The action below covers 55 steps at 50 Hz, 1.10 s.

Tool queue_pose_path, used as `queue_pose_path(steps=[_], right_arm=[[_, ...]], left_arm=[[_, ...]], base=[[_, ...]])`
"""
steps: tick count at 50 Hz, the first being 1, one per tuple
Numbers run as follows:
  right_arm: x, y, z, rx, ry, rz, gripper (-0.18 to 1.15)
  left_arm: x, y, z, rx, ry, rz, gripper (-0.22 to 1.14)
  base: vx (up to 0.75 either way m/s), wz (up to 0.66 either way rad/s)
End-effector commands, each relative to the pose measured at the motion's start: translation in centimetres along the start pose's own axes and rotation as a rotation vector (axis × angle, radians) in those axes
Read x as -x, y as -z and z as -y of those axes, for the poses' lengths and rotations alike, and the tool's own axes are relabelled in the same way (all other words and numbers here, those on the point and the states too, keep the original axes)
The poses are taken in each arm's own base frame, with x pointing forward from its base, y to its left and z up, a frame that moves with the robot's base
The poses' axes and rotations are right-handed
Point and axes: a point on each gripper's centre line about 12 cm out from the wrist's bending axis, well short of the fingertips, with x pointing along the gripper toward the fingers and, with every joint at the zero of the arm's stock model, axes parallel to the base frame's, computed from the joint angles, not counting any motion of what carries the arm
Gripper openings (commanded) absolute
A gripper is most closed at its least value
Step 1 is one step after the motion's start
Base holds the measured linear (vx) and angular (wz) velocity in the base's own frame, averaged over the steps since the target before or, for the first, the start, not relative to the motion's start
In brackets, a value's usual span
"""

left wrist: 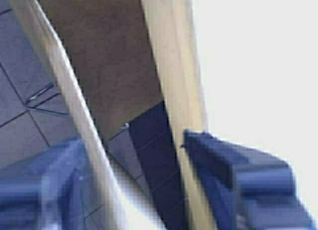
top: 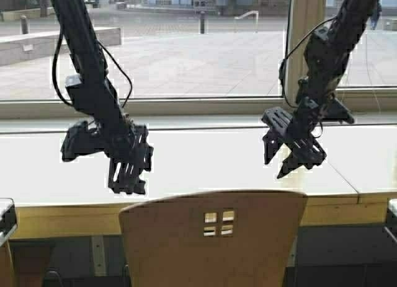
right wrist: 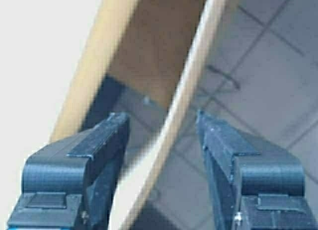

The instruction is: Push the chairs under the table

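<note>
One tan plywood chair stands at the bottom middle of the high view, its backrest with four small square holes facing me. It is just in front of the long cream table with the wood front edge. My left gripper hangs open just above the backrest's left top corner. My right gripper hangs open above its right top corner. In the left wrist view the backrest's top edge runs between the open fingers. In the right wrist view the same edge runs between the fingers. I cannot tell whether either gripper touches it.
A large window with a sill runs behind the table. Dark objects are cut off at the left and right edges. Tiled floor shows beneath the chair. The table's wood edge lies close past the backrest.
</note>
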Motion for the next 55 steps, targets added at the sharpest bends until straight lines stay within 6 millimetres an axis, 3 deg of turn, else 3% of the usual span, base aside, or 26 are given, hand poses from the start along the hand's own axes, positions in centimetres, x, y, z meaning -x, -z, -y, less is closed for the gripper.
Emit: queue_pose_path(steps=[1, 19, 29, 35, 42, 55], right_arm=[[3.2, -0.9, -2.7, 0.011, -0.077, 0.035, 0.8], [5.4, -0.5, -3.8, 0.086, -0.105, 0.048, 0.8], [6.0, 0.5, -4.1, 0.216, -0.101, 0.049, 0.8], [5.8, 2.0, -4.0, 0.353, -0.083, 0.022, 0.8], [5.3, 3.7, -3.5, 0.453, -0.063, 0.007, 0.8], [5.1, 3.9, -3.3, 0.521, -0.061, 0.04, 0.79]], left_arm=[[2.6, -0.3, 4.2, -0.003, 0.094, -0.006, 0.88], [5.5, -0.7, 0.7, -0.24, 0.055, -0.029, 0.87], [8.6, -1.3, 2.7, -0.387, 0.212, -0.01, 0.87], [10.0, -1.7, 3.2, -0.531, 0.251, -0.011, 0.87], [11.9, -2.2, 2.3, -0.761, 0.257, -0.021, 0.87], [14.5, -2.1, -0.4, -1.09, 0.233, -0.064, 0.83]], base=[[-0.01, 0.01], [-0.01, 0.01], [0.0, 0.0], [-0.01, -0.04], [-0.02, 0.03], [-0.04, 0.26]])
